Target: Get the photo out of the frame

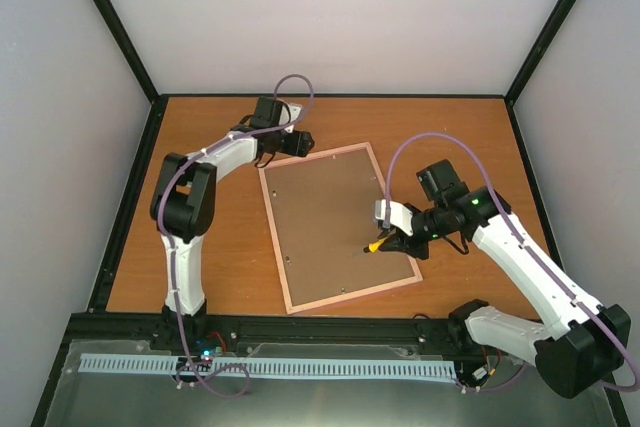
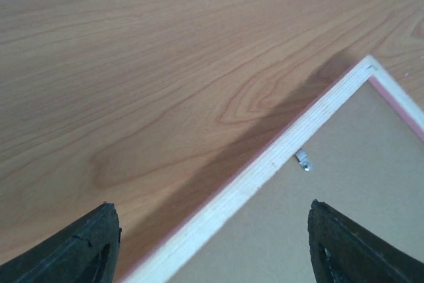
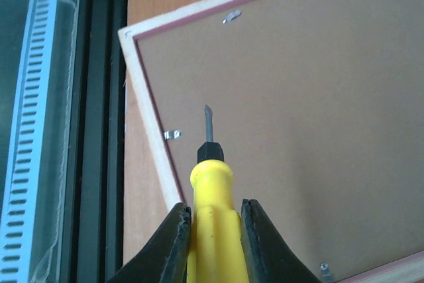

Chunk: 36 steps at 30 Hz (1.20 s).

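Top external view: we see the frame (image 1: 335, 227) lying face down on the worktop (image 1: 200, 147), its brown board (image 1: 330, 212) facing up. The photo is not visible; we judge it sits under that board inside the frame.

The right claw (image 3: 212, 220) is closed on the yellow handle of a screwdriver (image 3: 211, 183). The blade tip hangs over the board, in its near half, well away from the frame's corners and the small metal tabs (image 3: 173, 134). We can't tell whether the tip touches the board.

The left claw (image 2: 212, 250) is spread wide with nothing in it, straddling the frame's edge near the far-left corner. We can't tell if it's pressing down.

Risks as we judge them:
- The blade could miss a tab or slip off it and gouge the board, since the tab is tiny.
- The frame could slide or spin on the smooth worktop once the blade pushes, if the left claw isn't pinning it.
- The handle could twist in the right claw under side load.
- Digging too deep under the board could crease the photo.
- Several tabs show round the frame; lifting the board while any is shut could bend it.
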Each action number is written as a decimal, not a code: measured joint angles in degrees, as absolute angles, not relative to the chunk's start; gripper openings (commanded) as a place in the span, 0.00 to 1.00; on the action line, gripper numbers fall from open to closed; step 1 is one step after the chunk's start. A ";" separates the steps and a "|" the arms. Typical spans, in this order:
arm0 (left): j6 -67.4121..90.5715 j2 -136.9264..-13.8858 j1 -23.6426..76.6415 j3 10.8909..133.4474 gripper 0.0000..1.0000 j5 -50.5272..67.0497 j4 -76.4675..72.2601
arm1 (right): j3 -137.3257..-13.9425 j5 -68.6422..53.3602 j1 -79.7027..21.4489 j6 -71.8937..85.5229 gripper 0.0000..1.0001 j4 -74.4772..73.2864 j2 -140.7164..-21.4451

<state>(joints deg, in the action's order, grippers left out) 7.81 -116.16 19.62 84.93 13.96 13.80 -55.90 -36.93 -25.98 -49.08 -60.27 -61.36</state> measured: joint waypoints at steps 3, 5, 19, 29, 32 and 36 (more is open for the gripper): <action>4.64 -121.40 19.59 89.19 0.70 16.47 15.57 | -55.92 -35.38 -26.81 -50.06 0.03 -62.52 -62.39; 3.03 -123.17 19.59 89.69 0.68 17.80 16.88 | -55.83 -34.24 -27.18 -50.13 0.03 -63.24 -62.78; -2.68 -126.10 19.59 91.46 0.55 16.58 21.23 | -54.04 -30.04 -27.44 -47.09 0.03 -61.23 -61.32; -5.37 -128.77 19.59 94.91 0.36 14.76 22.87 | -53.12 -32.29 -27.44 -42.02 0.03 -54.54 -61.10; -5.13 -128.79 19.64 95.18 0.34 13.41 23.00 | -52.14 -32.53 -27.44 -39.62 0.03 -50.94 -61.10; -2.94 -128.77 19.42 95.24 0.33 11.14 23.00 | -49.32 -31.48 -27.49 -37.01 0.03 -45.01 -61.10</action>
